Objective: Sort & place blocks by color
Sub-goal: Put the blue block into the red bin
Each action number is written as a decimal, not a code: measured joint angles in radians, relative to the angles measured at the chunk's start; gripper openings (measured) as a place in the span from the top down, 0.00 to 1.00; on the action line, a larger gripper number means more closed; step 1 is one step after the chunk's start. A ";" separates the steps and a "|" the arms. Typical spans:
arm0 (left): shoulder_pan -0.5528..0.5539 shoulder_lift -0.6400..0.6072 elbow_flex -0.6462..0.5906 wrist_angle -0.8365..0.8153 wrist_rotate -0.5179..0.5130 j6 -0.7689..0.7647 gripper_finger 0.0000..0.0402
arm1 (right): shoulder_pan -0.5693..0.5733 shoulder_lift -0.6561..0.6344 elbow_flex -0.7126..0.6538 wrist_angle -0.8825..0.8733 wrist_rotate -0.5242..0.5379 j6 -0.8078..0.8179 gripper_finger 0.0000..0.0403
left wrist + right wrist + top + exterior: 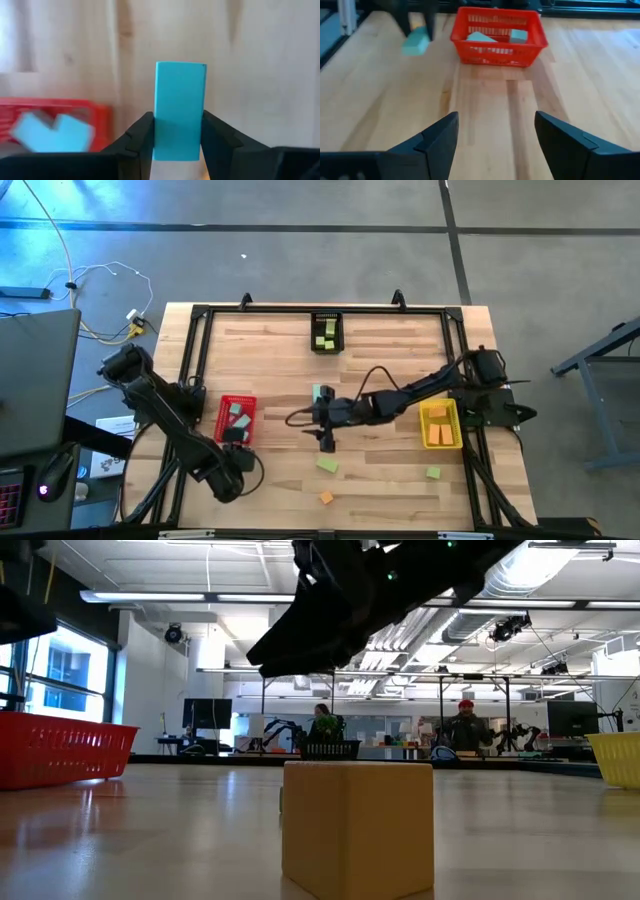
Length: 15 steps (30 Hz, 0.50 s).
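Gripping teal block, left claw near red bin; right claw spread, empty.

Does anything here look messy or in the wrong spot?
Nothing looks wrong. A few blocks lie loose on the table, unsorted. The left gripper holds a teal block near the red bin.

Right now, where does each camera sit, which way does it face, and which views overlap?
High: overhead, looking straight down at the table, both arms in view.
Low: at tabletop height, facing the room past an orange block; an arm overhead.
Left wrist: behind the left claw, shut on a teal block, facing the wood.
Right wrist: behind the open right claw, facing the red bin.
Shared: both wrist views show that bin and the teal block.
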State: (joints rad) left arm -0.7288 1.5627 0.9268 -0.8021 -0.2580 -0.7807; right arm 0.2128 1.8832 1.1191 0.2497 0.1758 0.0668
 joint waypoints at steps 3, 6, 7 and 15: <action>0.030 -0.050 0.000 -0.054 -0.028 0.031 0.72 | 0.019 0.000 0.000 0.000 0.010 0.045 0.39; 0.060 -0.099 0.001 -0.129 -0.052 0.034 0.73 | 0.034 0.000 0.000 -0.008 0.015 0.110 0.39; 0.069 -0.117 0.000 -0.161 -0.060 0.030 0.73 | 0.039 0.000 0.000 -0.012 0.015 0.131 0.39; 0.165 -0.205 0.002 -0.347 -0.135 -0.231 0.72 | 0.087 0.000 0.000 -0.022 0.016 0.267 0.39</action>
State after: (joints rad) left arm -0.5634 1.3572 0.9283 -1.1489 -0.3933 -1.0121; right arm 0.3002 1.8832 1.1191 0.2279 0.1922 0.3342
